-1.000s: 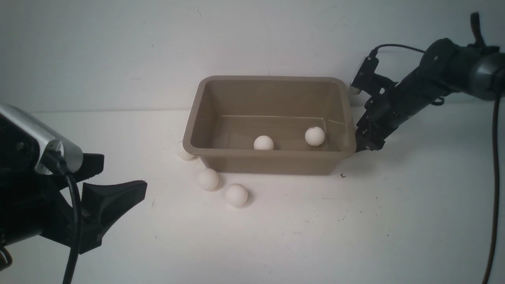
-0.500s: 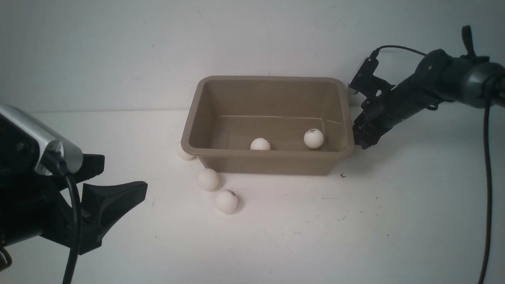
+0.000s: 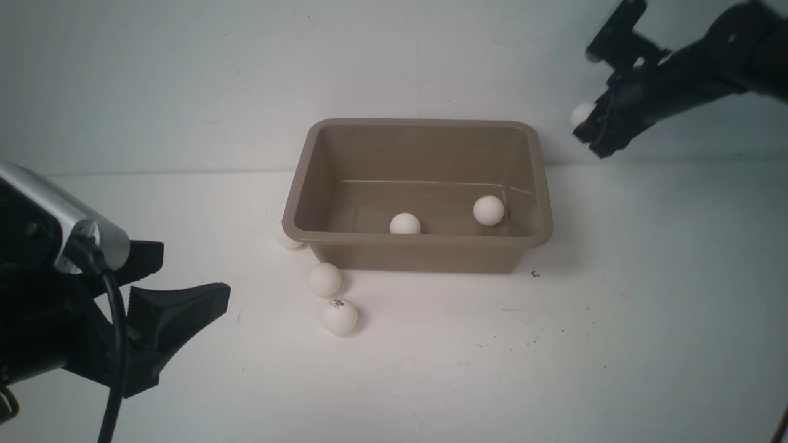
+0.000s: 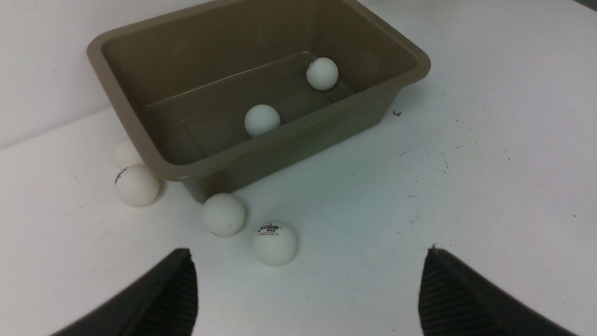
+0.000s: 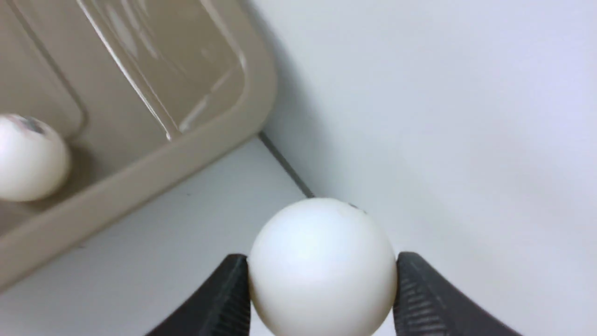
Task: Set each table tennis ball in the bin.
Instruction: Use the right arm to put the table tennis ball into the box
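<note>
From the front, we are seeing the black right gripper (image 3: 590, 125) riding high to the right of the rectangular taupe plastic bin (image 3: 425, 239), where a second ago it was crouching low against the bin's right rim. It is now pinching a small matte white table tennis ball (image 3: 581, 114), so we are judging that a pickup is finished and the carry over the rim is coming next. Two balls are lying inside the bin, a middle ball (image 3: 404, 223) and a right ball (image 3: 489, 210). On the white table (image 3: 615, 320), three are showing off the bin's front left corner: a corner ball (image 3: 287, 238) tucked partly under the rim, a plain ball (image 3: 324, 279) and a printed ball (image 3: 338, 316), which has been rolling a little leftward. The black left gripper (image 3: 194, 269) is hanging near them, jaws spread wide and empty. From the left wrist, we are counting four balls on the table, not three, as a further ball (image 4: 126, 151) is peeking from behind the bin's corner. That is making seven in all: two binned, one held, four waiting. From the right wrist, we are watching the ribbed fingers (image 5: 224, 298) pressing the held ball's sides, the ball not yet hanging over the bin.
</note>
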Controlling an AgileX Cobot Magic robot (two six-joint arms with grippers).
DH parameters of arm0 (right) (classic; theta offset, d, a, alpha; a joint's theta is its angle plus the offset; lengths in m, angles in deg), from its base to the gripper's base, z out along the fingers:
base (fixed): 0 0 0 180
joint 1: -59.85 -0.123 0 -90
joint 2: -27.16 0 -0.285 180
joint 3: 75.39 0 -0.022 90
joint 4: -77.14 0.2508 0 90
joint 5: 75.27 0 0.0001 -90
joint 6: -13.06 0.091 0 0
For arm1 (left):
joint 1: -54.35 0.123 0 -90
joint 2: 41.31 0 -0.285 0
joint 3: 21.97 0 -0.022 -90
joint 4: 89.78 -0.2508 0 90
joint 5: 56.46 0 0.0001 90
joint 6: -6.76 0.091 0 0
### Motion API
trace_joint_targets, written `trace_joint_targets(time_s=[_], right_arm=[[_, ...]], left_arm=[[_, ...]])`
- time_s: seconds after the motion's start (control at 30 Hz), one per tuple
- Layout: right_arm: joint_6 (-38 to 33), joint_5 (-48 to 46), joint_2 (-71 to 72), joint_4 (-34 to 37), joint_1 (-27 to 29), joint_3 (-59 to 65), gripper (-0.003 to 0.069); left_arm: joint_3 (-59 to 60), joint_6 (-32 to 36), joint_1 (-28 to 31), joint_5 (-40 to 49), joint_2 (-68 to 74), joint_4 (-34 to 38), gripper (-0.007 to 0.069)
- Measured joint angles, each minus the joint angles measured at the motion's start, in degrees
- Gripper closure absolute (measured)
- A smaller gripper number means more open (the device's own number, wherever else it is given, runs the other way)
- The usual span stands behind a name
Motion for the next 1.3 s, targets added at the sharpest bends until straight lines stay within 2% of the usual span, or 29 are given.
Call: trace_joint_targets(time_s=[0.3,0.57,0.9,0.97,1.03,1.13,1.3], right_arm=[[-6.29,-15.52,4.28,12.59,-3.65,-0.05,0.03],[-6.65,-16.23,3.89,15.07,-8.29,-0.05,0.03],[-6.15,-13.21,-3.23,15.93,-8.65,-0.04,0.0292],[-6.15,-11.84,-3.81,16.76,-8.65,-0.04,0.0242],[-6.31,-9.85,-3.87,18.61,-8.65,-0.04,0.0148],[-7.65,-8.41,-3.69,21.83,-8.65,-0.04,0.0074],[-9.56,-8.02,-1.52,25.68,-8.66,-0.04,0.0047]], left_arm=[[0.0,-0.11,0.0,-0.11,0.0,0.0,0.0048],[0.0,-0.11,0.0,-0.36,0.07,0.0,0.0048],[0.0,-0.15,0.0,-0.38,6.73,0.0,0.0048],[0.0,-0.15,0.0,-0.5,8.85,0.0,0.0048],[0.0,-0.15,0.0,-0.65,11.26,0.0,0.0048],[0.0,-0.15,0.0,-1.0,14.04,0.12,0.0048],[-0.21,0.25,0.0,-2.17,20.21,3.72,0.0048]])
